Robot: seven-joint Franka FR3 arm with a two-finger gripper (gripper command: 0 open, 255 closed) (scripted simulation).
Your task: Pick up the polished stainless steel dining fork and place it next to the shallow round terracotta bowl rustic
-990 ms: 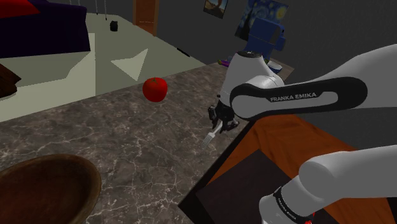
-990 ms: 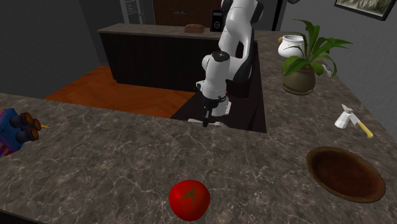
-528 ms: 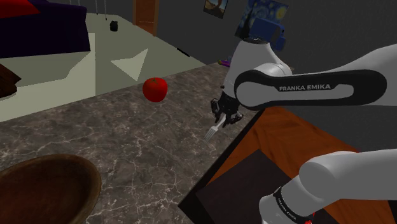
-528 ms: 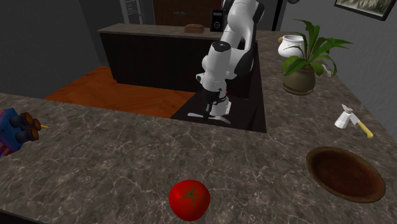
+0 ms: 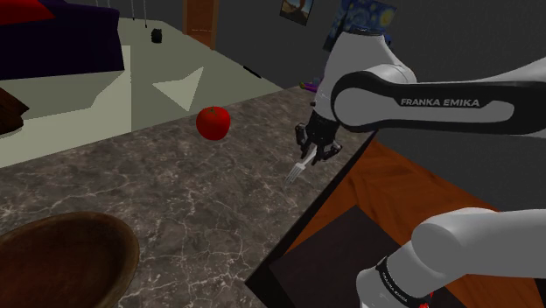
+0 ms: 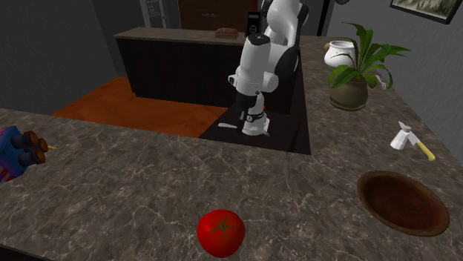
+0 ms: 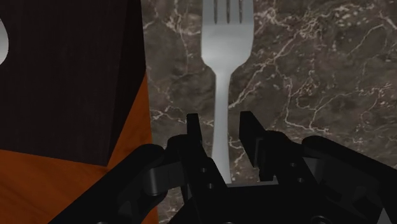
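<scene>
Fork aloft in the gripper, right by the counter's edge

The gripper has its jaws clamped on the steel fork by the handle; the tines point down toward the dark marbled counter; a red tomato sits apart from it; the brown bowl lies well off, at the shoulder view's lower left.

dark veined countertop, orange floor
</scene>
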